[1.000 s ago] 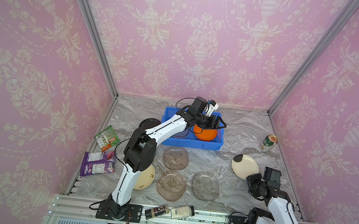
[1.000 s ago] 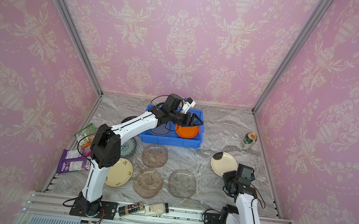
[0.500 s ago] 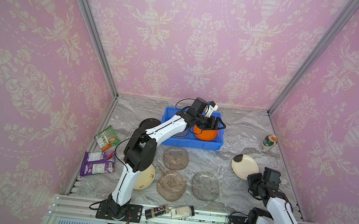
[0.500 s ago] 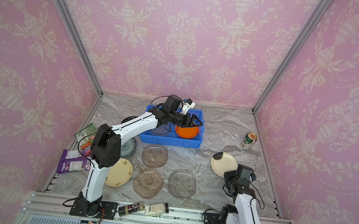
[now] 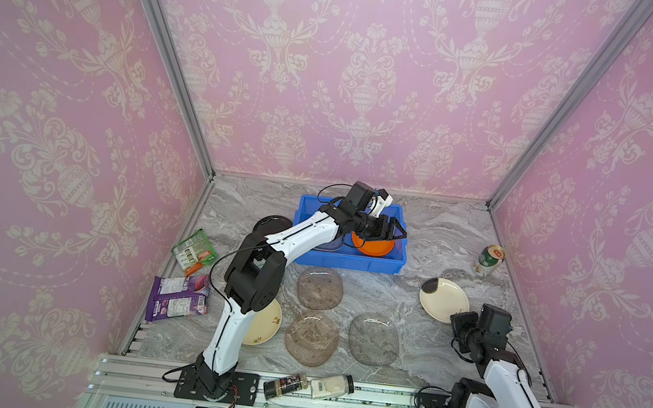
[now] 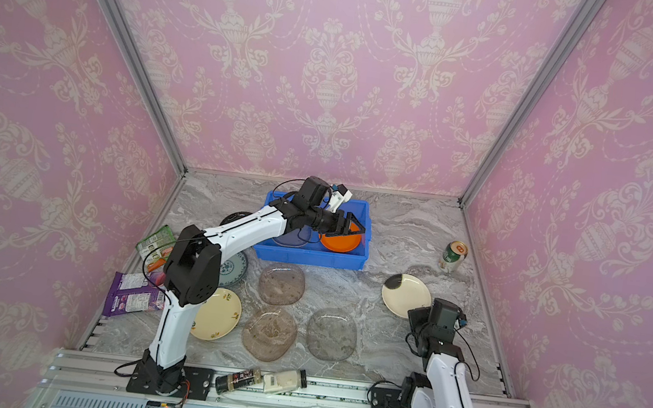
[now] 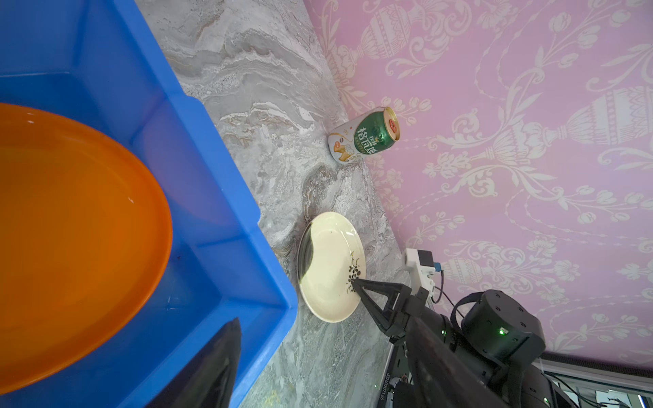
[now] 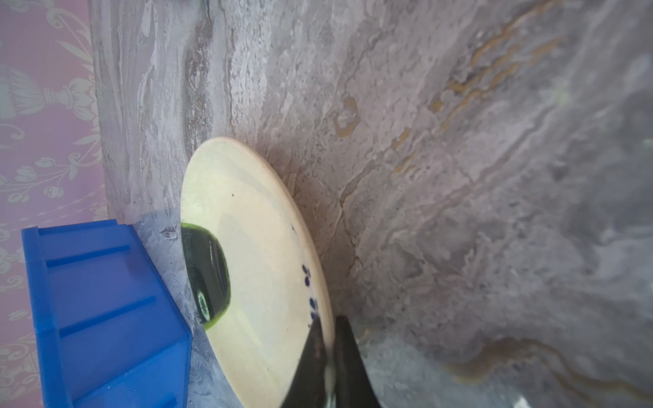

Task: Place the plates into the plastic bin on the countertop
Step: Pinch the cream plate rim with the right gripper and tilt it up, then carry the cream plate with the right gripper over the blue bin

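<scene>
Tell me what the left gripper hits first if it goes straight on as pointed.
Likely the blue plastic bin, its end wall: the left gripper, open over the orange plate, points toward it. Height is unclear; it may clear the rim.

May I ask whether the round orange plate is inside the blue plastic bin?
Inside: walls of the blue plastic bin surround the round orange plate.

I can't see most of the black plate (image 6: pixel 233 215) or half of the teal-patterned plate (image 6: pixel 234 272) behind my left arm (image 6: pixel 246 231). The orange plate (image 7: pixel 70 229) runs off the left wrist view's edge. The right gripper (image 8: pixel 328 328), closed on the rim of the cream plate (image 8: pixel 254 254), is blurred and cut off.
</scene>
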Action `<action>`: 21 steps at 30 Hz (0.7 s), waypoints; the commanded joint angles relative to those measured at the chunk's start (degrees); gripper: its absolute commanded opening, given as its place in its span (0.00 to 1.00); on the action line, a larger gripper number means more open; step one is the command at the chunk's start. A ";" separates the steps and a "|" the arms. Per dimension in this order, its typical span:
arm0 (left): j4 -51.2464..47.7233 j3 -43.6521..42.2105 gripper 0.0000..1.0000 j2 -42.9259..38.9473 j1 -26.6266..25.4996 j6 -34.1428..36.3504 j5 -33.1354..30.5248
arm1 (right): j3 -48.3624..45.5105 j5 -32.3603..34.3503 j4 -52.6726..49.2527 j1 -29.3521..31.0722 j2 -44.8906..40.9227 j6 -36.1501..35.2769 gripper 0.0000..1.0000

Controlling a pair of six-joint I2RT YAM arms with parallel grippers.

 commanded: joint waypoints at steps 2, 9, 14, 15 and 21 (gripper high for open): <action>0.03 -1.74 0.76 -3.72 1.21 0.59 -1.22 | 0.18 0.75 -3.72 0.09 -0.90 -1.43 0.00; -1.09 -4.67 0.76 -6.20 3.19 2.79 -2.91 | 9.36 2.22 -13.29 0.09 -6.77 -5.85 0.00; -2.98 -5.78 0.75 -7.50 3.95 4.96 -3.70 | 20.01 3.28 -19.35 0.26 -7.78 -10.85 0.00; -3.69 -5.74 0.75 -7.78 3.99 5.69 -4.32 | 21.73 2.88 -19.34 0.39 -7.40 -11.55 0.00; -1.11 -8.85 0.75 -10.33 4.39 6.02 -4.09 | 32.41 0.59 -13.25 7.50 2.26 -15.00 0.00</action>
